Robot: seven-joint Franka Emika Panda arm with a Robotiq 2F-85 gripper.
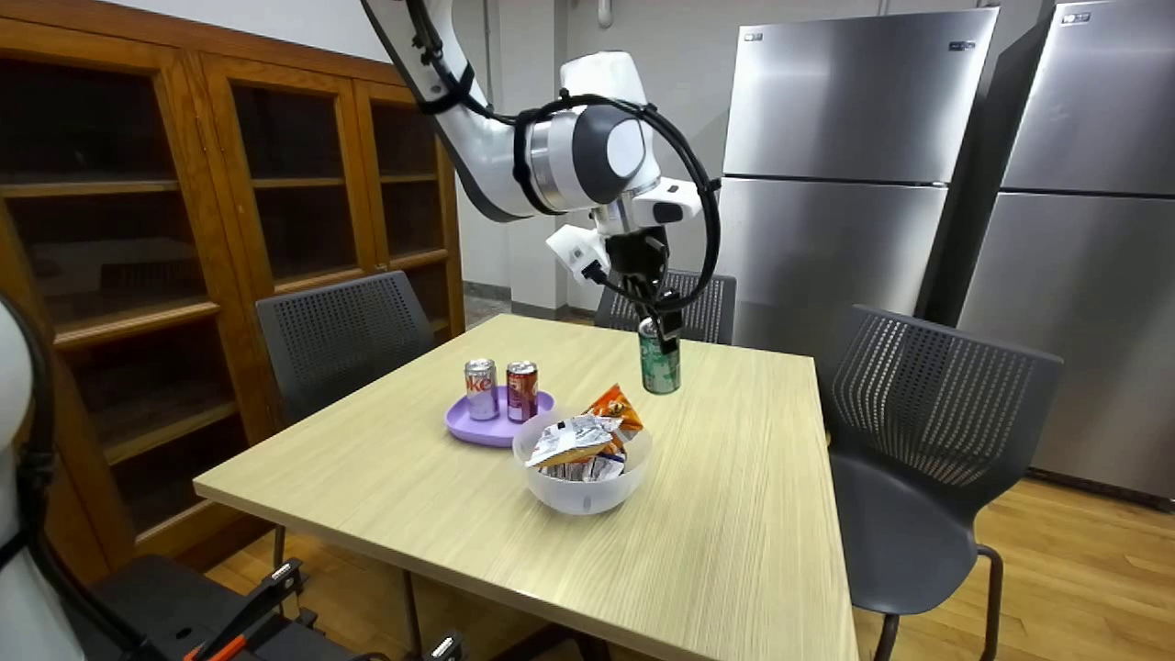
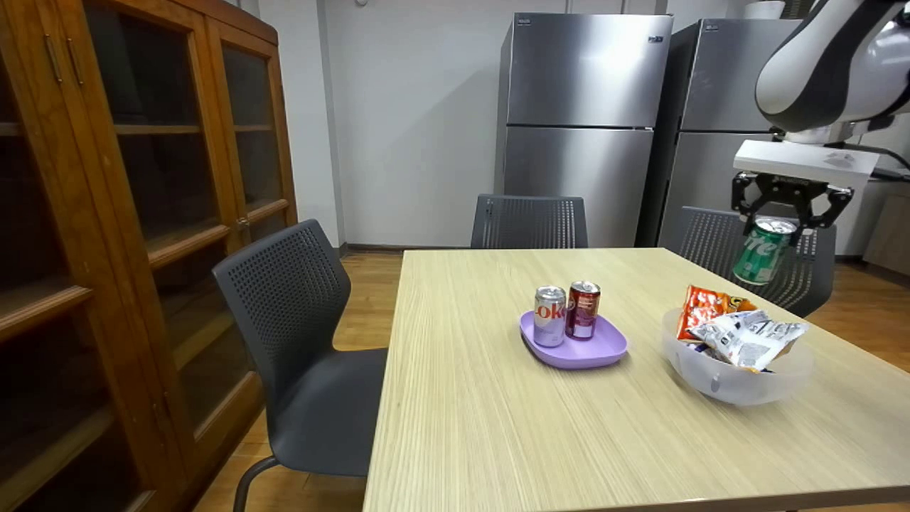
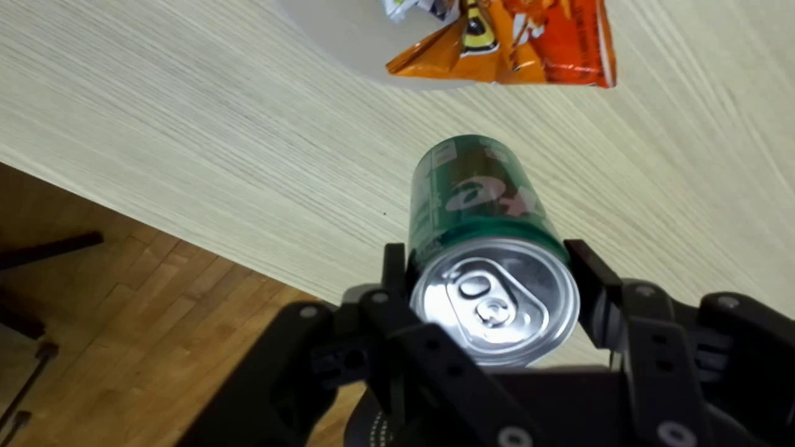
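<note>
My gripper (image 3: 487,256) is shut on a green soda can (image 3: 475,192), with one finger on each side near its silver top. In an exterior view the can (image 2: 761,257) hangs tilted in the air below the gripper (image 2: 772,229). The can (image 1: 660,365) also shows in an exterior view (image 1: 660,365), partly behind the fingers. A translucent bowl (image 2: 739,380) with several snack bags stands on the table close by. An orange snack bag (image 3: 528,43) sticks out over its rim.
A purple plate (image 2: 579,355) holds a silver can (image 2: 549,320) and a dark red can (image 2: 583,313), both upright. The wooden table (image 1: 734,532) has chairs around it. A wooden cabinet (image 1: 207,229) and steel refrigerators (image 1: 835,165) stand beyond it.
</note>
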